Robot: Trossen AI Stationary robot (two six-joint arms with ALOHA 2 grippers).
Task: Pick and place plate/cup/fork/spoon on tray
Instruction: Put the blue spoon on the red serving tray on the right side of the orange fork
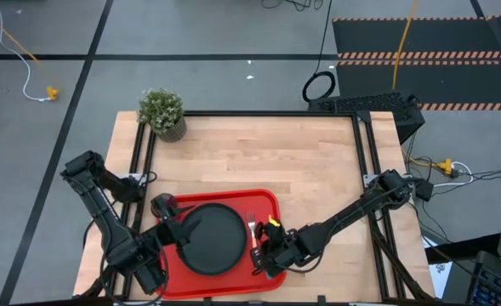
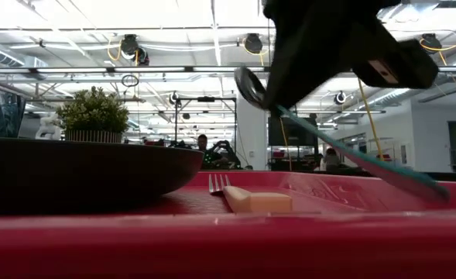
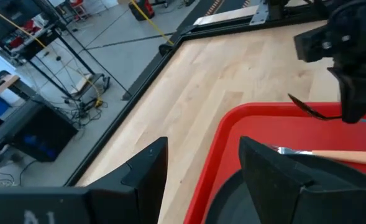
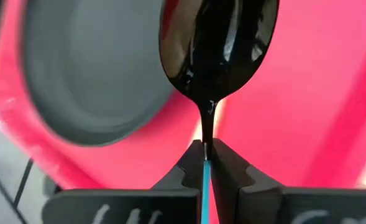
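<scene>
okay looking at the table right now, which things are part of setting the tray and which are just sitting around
Part of the job:
red tray
black plate, on the tray
fork, on the tray
spoon, held over the tray by the right end effector

Just lying about:
potted plant, at the table's far left corner

No text, label, brand, number or sign can be read in any view.
</scene>
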